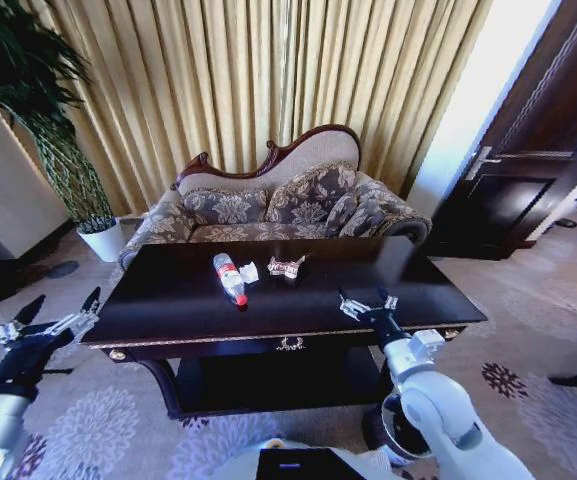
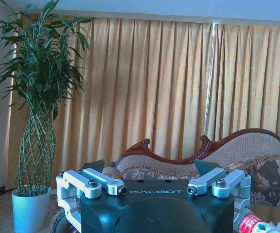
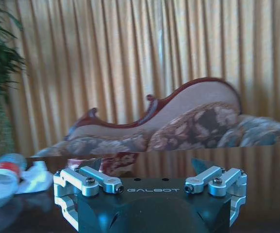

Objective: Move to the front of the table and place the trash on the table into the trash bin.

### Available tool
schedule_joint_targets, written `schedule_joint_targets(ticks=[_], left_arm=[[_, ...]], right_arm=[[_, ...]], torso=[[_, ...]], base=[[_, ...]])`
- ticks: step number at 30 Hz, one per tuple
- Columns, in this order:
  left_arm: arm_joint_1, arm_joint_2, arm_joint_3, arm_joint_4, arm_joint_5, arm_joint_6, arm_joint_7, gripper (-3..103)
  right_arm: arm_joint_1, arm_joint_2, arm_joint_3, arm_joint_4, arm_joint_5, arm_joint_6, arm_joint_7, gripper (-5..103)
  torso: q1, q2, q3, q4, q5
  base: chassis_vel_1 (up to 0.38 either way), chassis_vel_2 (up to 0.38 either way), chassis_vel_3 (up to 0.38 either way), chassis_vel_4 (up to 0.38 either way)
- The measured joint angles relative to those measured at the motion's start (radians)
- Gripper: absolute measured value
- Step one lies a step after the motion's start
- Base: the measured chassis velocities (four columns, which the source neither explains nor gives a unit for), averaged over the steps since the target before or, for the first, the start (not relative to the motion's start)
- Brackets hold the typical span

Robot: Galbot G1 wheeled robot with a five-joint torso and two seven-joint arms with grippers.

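Note:
The dark glossy table [image 1: 168,310] stands right in front of me. On its middle lie the trash items: a clear bottle [image 1: 230,278] with a red cap, a crumpled white tissue [image 1: 249,272] and a small reddish wrapper [image 1: 285,267]. My right gripper [image 1: 366,298] hovers open over the table's front right part, well short of the wrapper. Its wrist view shows the bottle [image 3: 1,179] and tissue [image 3: 35,177] off to one side. My left gripper [image 1: 60,305] is open beside the table's left end, with nothing in it. The black trash bin [image 1: 396,428] stands on the floor at the table's right front, partly hidden by my right arm.
A patterned sofa [image 1: 268,205] stands behind the table before gold curtains. A tall plant in a white pot [image 1: 103,238] is at the back left. A dark door [image 1: 528,150] is at the right. Patterned carpet lies around the table.

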Motion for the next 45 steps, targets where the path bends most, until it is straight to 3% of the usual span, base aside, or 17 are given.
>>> schedule_joint_targets(ticks=[9, 11, 16, 22, 30, 45], left_arm=[[0.017, -0.017, -0.002, 0.0, 0.004, -0.011, 0.001, 100], [0.027, -0.025, -0.001, 0.0, 0.023, -0.024, 0.01, 100], [0.021, -0.04, 0.004, 0.0, 0.038, -0.026, 0.019, 100], [0.017, -0.044, 0.001, 0.0, 0.041, -0.024, 0.019, 100], [0.02, -0.045, -0.004, 0.0, 0.055, -0.009, 0.018, 100], [0.011, -0.04, -0.004, 0.0, 0.055, -0.001, 0.018, 100]], right_arm=[[0.145, -0.112, -0.058, -0.078, 0.129, -0.021, 0.005, 100], [0.202, -0.144, -0.106, -0.105, 0.19, -0.03, 0.026, 100], [0.315, -0.168, -0.205, -0.162, 0.235, -0.065, 0.07, 100], [0.449, -0.157, -0.309, -0.223, 0.261, -0.083, 0.095, 100], [0.683, -0.081, -0.507, -0.398, 0.256, -0.116, 0.166, 100], [0.791, 0.015, -0.603, -0.586, 0.213, -0.128, 0.185, 100]], torso=[[0.002, -0.001, 0.001, 0.0, -0.0002], [0.002, -0.001, 0.001, 0.0002, -0.0003], [0.001, -0.001, 0.001, -0.0003, 0.0], [0.001, -0.001, 0.001, 0.0, 0.0001], [0.001, -0.001, 0.001, 0.0002, -0.0001], [0.001, -0.001, 0.001, -0.0001, -0.0003]], base=[[0.008, -0.034, -0.019, 0.02], [0.0, 0.0, 0.0, 0.0], [0.0, 0.0, 0.0, 0.0], [0.0, 0.0, 0.0, 0.0], [0.0, 0.0, 0.0, 0.0], [0.0, 0.0, 0.0, 0.0]])
